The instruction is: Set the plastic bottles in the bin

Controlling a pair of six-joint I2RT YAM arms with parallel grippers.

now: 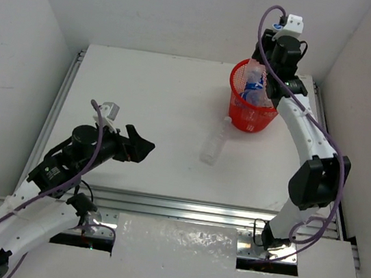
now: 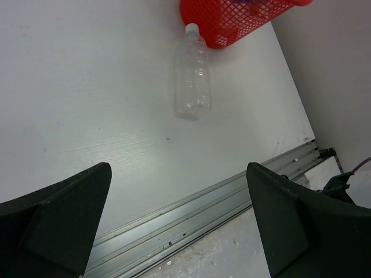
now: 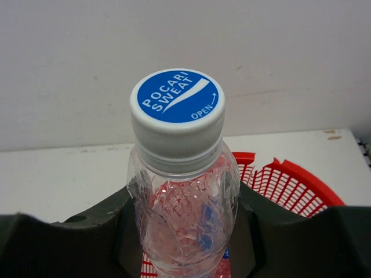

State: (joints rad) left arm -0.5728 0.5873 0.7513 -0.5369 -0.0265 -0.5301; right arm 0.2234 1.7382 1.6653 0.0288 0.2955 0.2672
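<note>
The right tool (image 3: 183,234) is closed partway on a clear plastic bottle (image 3: 179,202), gripping it just below the neck. The bottle's white cap (image 3: 177,113) has a blue top reading "POCARI SWEAT" and "OPEN" with an arrow. This bottle stands roughly upright, cap end up, over the red mesh bin (image 1: 245,117) at the far right of the white tabletop (image 1: 151,86). An unlabelled bottle (image 1: 213,145) lies on its side just beside the bin, with its cap pointing towards the bin. The left tool (image 2: 178,171) is spread wide and holds nothing.
</note>
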